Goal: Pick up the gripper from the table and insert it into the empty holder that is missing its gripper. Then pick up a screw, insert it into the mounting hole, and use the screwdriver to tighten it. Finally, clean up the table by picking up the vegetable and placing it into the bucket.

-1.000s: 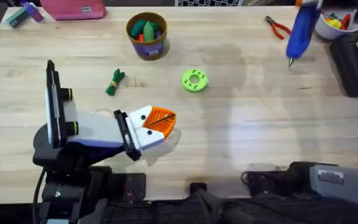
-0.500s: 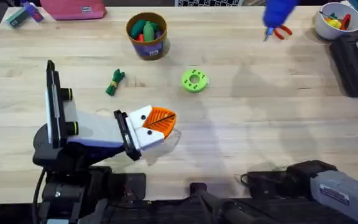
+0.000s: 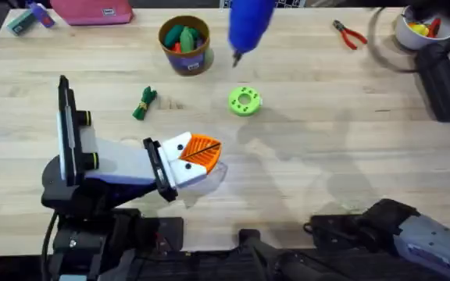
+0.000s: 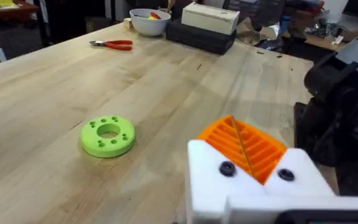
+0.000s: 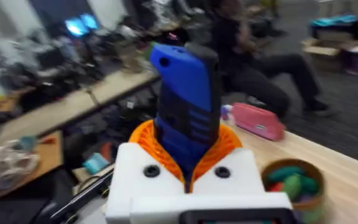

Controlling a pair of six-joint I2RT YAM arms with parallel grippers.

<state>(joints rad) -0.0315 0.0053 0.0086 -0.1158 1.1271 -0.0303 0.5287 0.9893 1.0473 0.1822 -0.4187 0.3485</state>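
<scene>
The right gripper (image 5: 188, 177), clamping the screwdriver (image 3: 248, 23) tip-down, hangs beyond and slightly right of the closed left gripper (image 3: 201, 152)

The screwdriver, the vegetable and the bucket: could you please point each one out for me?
screwdriver (image 3: 250, 22), overhead view, blue body.
vegetable (image 3: 144, 103), overhead view, middle of the leafy bunch.
bucket (image 3: 186, 59), overhead view, purple-blue lower band.

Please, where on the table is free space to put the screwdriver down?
Bare wood lies between the green disc and the red pliers, and along the near right of the table. It is crowded around the bucket, the vegetable and the left gripper.
</scene>
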